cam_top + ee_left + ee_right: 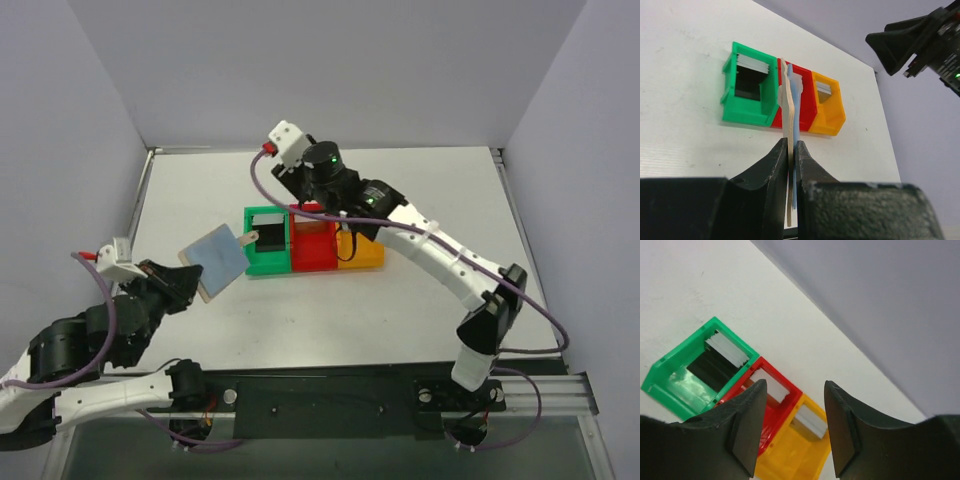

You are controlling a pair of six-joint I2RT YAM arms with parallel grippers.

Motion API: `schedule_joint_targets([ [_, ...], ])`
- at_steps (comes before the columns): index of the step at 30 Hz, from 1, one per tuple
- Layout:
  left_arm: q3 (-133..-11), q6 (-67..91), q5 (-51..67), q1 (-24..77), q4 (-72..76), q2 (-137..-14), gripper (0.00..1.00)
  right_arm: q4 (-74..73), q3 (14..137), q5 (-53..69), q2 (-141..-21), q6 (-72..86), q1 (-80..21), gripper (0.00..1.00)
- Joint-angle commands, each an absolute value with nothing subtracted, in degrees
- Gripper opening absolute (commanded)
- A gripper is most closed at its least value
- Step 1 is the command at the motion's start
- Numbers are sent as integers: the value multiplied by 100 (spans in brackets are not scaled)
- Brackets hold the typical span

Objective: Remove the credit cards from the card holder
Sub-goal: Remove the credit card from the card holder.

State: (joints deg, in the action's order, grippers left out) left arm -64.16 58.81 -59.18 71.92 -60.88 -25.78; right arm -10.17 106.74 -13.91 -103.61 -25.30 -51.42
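My left gripper (792, 145) is shut on the card holder (790, 100), a thin tan wallet with a light blue inner panel, seen edge-on and held above the table. From above, the card holder (215, 258) hangs left of the bins, blue face up. My right gripper (795, 390) stands open and empty over the red and orange bins, and in the top view the right gripper (308, 207) is at the bins' far side. Thick stacks of cards with white edges lie in the green bin (727, 350), the red bin (771, 386) and the orange bin (810, 421).
Three small plastic bins sit side by side mid-table: green (267, 243), red (313, 250), orange (362, 252). White table surface (400, 320) lies around them, with purple walls on three sides. Both arm bases are mounted on the black rail (330, 395) at the near edge.
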Motion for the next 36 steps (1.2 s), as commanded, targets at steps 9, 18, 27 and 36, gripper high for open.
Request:
schedule_joint_targets([
  [9, -5722, 4008, -4105, 7242, -1998, -3137, 0, -466, 7630, 2458, -7016, 2716, -3278, 53],
  [18, -5766, 3656, -2383, 6962, -686, -4112, 0, -395, 6891, 2891, -5450, 2909, -3305, 64],
  [27, -4967, 5377, 910, 4255, 710, -4377, 0, -1124, 6961, 3191, -4720, 2953, -3349, 69],
  [36, -5009, 5581, 1915, 4061, 1546, -4702, 0, -1538, 6689, 2786, -4684, 2759, -3349, 73],
])
